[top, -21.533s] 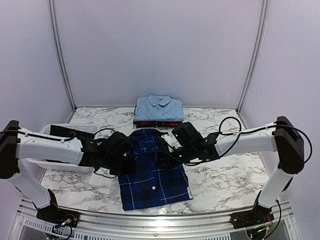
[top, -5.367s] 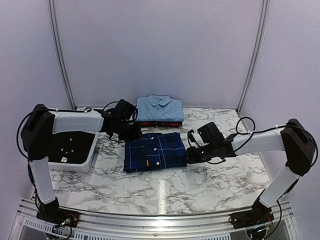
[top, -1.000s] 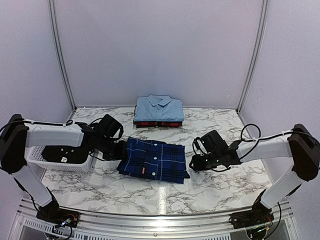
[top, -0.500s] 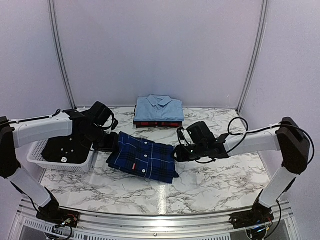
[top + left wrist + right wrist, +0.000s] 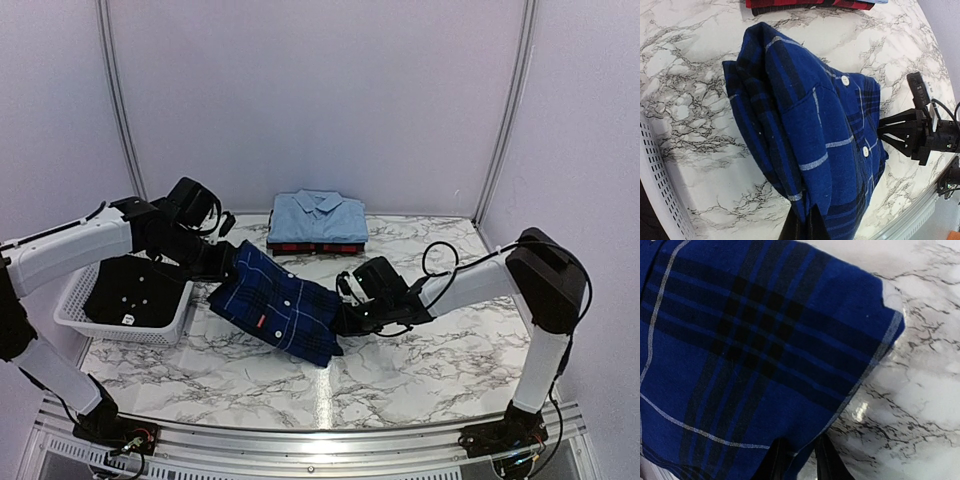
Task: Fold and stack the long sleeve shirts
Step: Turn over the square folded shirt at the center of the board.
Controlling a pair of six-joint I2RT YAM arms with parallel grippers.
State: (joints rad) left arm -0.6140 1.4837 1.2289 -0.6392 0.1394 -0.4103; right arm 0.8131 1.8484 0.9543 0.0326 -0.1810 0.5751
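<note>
While it hangs between the two arms, the navy plaid shirt (image 5: 275, 305) is folded to a thick packet with three white buttons on its upper face. It is near the middle of the marble surface (image 5: 430, 360), a little toward 9 o'clock. It is tilted: the corner at 10 o'clock is raised and the corner at 5 o'clock is low, close to the marble. I cannot tell if that low corner touches.

The left pincer (image 5: 222, 262) holds the raised corner. In the left wrist view its dark fingers (image 5: 801, 231) are together on the folded edge of the cloth.

The right pincer (image 5: 347, 308) is at the 3 o'clock edge of the shirt, low over the marble. In the right wrist view its fingers (image 5: 824, 457) stand on both sides of the hem with a narrow gap between them. I cannot tell if they press the cloth.

At 12 o'clock, near the back wall, the light blue shirt (image 5: 318, 214) lies folded with the collar up, on top of the red-and-black plaid shirt (image 5: 315, 246). Only the front edge of the plaid one shows. This stack is apart from the navy shirt.

At 9 o'clock stands a white slotted basket (image 5: 75, 318), and a dark garment (image 5: 135, 290) lies inside it.
</note>
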